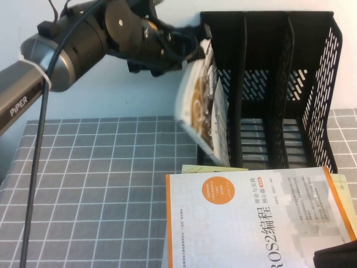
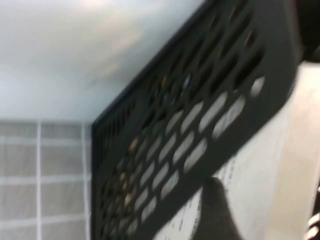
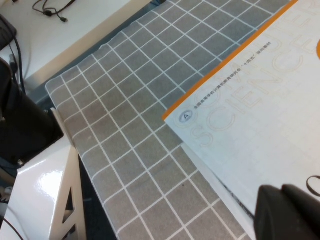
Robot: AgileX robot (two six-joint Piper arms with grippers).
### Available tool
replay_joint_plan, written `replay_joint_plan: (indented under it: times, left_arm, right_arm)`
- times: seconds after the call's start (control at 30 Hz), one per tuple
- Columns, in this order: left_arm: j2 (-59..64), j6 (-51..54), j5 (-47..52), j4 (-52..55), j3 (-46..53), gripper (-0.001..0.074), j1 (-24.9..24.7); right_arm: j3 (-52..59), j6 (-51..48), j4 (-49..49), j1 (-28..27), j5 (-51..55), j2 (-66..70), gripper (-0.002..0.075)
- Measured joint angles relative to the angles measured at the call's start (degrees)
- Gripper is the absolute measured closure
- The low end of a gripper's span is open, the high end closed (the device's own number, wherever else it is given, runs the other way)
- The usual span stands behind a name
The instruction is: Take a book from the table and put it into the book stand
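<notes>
While the right tool [image 3: 285, 210] idles unreadable, the left tool [image 1: 195, 50] grips the book [image 1: 203, 106] at the book stand [image 1: 268, 84].

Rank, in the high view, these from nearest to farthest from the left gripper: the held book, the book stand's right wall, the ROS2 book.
From the left gripper:
1. book, held at the stand's left slot.
2. book stand right wall, far right.
3. ROS2 book, flat on the table, front.

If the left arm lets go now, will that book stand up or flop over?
The book, held by the left gripper at the book stand's leftmost slot, tilts, so probably leans on the wall. It looks thick, likely stiff. The right gripper sits parked low.
</notes>
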Motion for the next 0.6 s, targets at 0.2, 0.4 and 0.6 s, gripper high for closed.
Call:
replay_joint_plan:
  times: [0.2, 0.4, 0.6]
  left_arm:
    - [0.00, 3.00, -1.57, -2.00, -4.15, 0.0297, 0.00]
    - [0.00, 6.83, -0.61, -1.89, -10.05, 0.0398, 0.00]
    - [-0.75, 9.52, 9.38, 7.52, -19.20, 0.0679, 0.00]
  right_arm:
    - [0.00, -0.65, 0.61, 0.00, -1.64, 0.00, 0.0729]
    - [0.00, -1.87, 3.29, 0.00, -4.46, 0.00, 0.0729]
    - [-2.93, -2.49, -5.07, 0.00, -7.06, -0.73, 0.0729]
